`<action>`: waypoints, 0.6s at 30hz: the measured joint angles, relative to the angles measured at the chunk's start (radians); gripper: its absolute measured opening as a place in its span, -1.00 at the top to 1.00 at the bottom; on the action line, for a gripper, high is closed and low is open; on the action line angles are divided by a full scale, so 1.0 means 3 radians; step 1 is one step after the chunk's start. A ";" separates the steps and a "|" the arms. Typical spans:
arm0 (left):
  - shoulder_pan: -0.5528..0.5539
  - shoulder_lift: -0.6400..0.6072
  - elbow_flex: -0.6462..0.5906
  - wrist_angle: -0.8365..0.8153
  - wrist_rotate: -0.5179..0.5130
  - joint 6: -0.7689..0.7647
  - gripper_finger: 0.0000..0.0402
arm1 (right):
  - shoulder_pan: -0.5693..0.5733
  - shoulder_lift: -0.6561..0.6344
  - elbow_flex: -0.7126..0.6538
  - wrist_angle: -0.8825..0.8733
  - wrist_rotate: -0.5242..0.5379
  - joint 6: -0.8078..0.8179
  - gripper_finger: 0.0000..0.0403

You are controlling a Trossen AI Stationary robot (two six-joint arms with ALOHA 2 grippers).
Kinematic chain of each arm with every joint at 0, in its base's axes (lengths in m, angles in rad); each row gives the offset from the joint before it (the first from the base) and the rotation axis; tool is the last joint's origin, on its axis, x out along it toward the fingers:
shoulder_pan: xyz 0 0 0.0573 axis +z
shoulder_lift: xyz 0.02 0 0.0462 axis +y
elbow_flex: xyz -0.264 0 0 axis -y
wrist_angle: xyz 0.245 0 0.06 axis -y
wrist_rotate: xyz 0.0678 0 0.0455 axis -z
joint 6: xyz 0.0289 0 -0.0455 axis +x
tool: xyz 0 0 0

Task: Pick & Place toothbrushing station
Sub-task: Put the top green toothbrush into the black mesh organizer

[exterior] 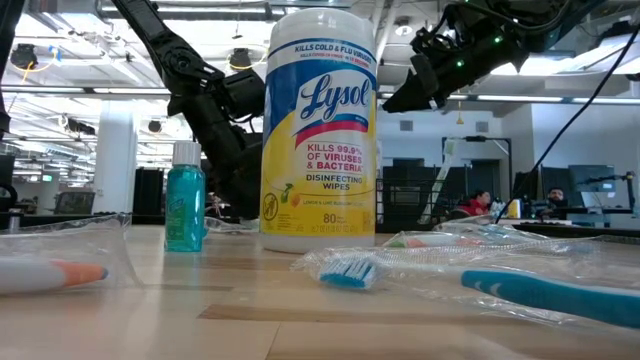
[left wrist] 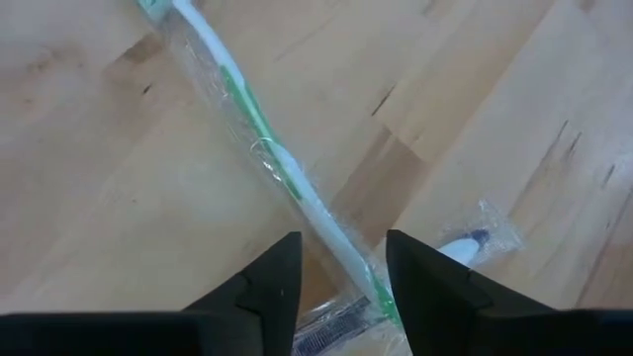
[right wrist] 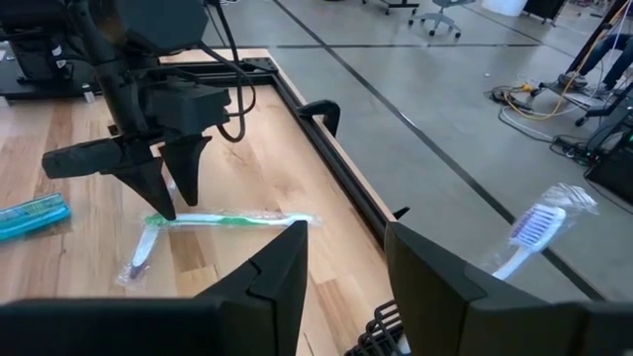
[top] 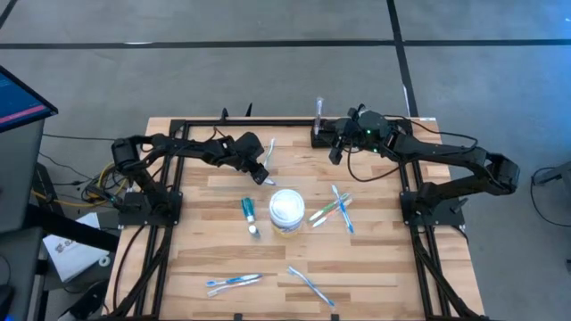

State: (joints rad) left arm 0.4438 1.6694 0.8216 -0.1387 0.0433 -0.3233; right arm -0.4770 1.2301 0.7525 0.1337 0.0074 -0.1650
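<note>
A green-and-white toothbrush (left wrist: pixel 267 148) in clear wrap lies flat on the wooden table (top: pixel 375 259). My left gripper (left wrist: pixel 341 287) slants down over its near end, open, with one finger on each side of the handle and a gap to both. The toothbrushing station (top: pixel 318 135), a small black rack, stands at the table's far edge with a wrapped toothbrush (right wrist: pixel 534 232) upright in it. My right gripper (top: pixel 335 153) hovers open beside the rack, above the table, with nothing between its fingers.
A white wipes tub (top: pixel 287 211) stands mid-table with a teal tube (top: pixel 251 212) to its left. Wrapped toothbrushes lie to its right (top: pixel 332 209) and near the front edge (top: pixel 234 282) (top: pixel 310 283). Another small wrapped brush (left wrist: pixel 460 247) lies beside my left gripper.
</note>
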 joint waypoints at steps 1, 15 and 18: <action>0.0000 0.0013 0.0001 0.0011 0.0000 0.0000 0.30 | 0.0000 0.0000 0.0000 0.0000 0.0000 0.0000 0.37; 0.0003 0.0271 0.0010 0.0127 -0.0003 -0.0186 0.50 | 0.0041 0.0000 0.0000 0.0000 0.0000 -0.0001 0.37; 0.0005 0.0213 -0.0004 0.0096 -0.0003 -0.0185 0.76 | 0.0041 0.0000 0.0000 0.0000 0.0000 -0.0001 0.37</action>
State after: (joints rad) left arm 0.4454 1.7333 0.8203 -0.1098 0.0425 -0.3789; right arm -0.4648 1.2300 0.7525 0.1337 0.0074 -0.1654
